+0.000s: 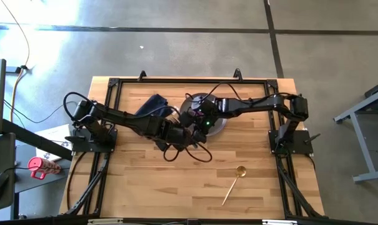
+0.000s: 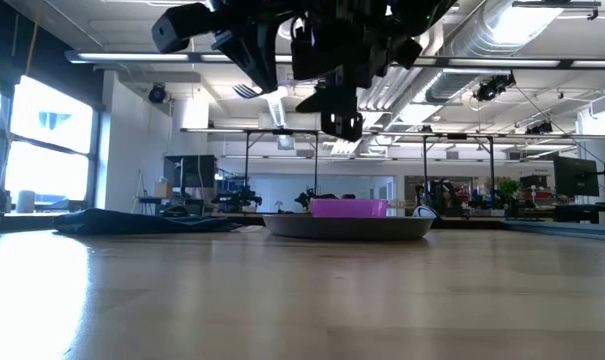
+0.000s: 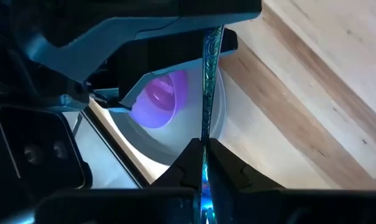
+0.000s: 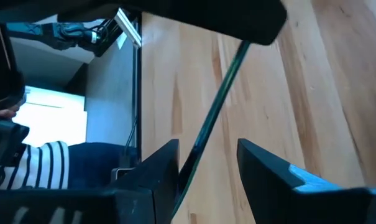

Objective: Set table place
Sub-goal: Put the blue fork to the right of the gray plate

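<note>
My left gripper (image 3: 204,155) is shut on the teal-handled fork (image 3: 207,87), held above the table near the round grey plate (image 1: 223,122). My right gripper (image 4: 206,165) is open, and the fork's handle (image 4: 219,93) runs between its fingers, close to one of them. The fork's tines (image 2: 245,91) show high above the table in the low view. The magenta bowl (image 2: 349,208) stands in the plate (image 2: 352,228). The navy napkin (image 1: 152,104) lies flat to the plate's left. The gold spoon (image 1: 233,183) lies at the near right. My left gripper pinches the fork's handle (image 3: 206,134) between its two fingertips. The handle runs on forward past the fingers toward my right gripper. The fork is lifted clear of the table and the plate. My right gripper: I cannot tell whether its finger (image 4: 160,168) touches the handle.
Both arms meet over the middle of the table (image 1: 176,187), right above the plate. Bare planks lie at the near side around the spoon. A person in a striped top (image 4: 38,165) shows beyond the table.
</note>
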